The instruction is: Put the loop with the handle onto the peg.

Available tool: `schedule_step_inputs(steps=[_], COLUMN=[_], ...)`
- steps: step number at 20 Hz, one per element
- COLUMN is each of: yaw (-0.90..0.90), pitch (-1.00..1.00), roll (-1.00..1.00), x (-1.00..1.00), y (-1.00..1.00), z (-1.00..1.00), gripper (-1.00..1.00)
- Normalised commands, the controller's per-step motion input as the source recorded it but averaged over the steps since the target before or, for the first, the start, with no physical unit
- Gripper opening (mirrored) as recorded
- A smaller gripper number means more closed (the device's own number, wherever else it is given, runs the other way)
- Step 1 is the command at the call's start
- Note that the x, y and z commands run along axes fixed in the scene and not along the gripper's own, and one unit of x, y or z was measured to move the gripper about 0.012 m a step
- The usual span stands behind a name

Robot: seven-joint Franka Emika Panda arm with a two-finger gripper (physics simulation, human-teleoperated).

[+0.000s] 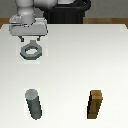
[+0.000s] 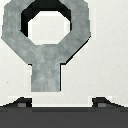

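The loop with the handle is a flat grey octagonal ring lying on the white table at the exterior view's far left. In the wrist view the ring fills the frame and its stubby handle points toward the fingers. My gripper hovers just above the ring's handle side, open and empty. Both fingertips show wide apart, with the gripper's middle near the handle's end. The peg, an upright grey cylinder, stands near the front on the exterior view's left, well apart from the ring.
A brown rectangular wooden block stands upright at the front on the exterior view's right. The robot's dark base is at the back edge of the white table.
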Motion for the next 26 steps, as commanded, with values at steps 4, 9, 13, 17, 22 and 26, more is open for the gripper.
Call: schedule_step_inputs(steps=[4, 9, 13, 17, 22, 26], yaw=[0.00, 0.00, 0.00, 0.00, 0.00, 0.00], pitch=[0.00, 0.00, 0.00, 0.00, 0.00, 0.00], roll=[0.00, 0.00, 0.00, 0.00, 0.00, 0.00], x=[0.50, 0.40, 0.00, 0.00, 0.00, 0.00], y=[0.00, 0.00, 0.00, 0.00, 0.00, 0.00], z=[0.25, 0.00, 0.00, 0.00, 0.20, 1.00], gripper=[1.00, 1.00, -1.00, -1.00, -1.00, -1.00])
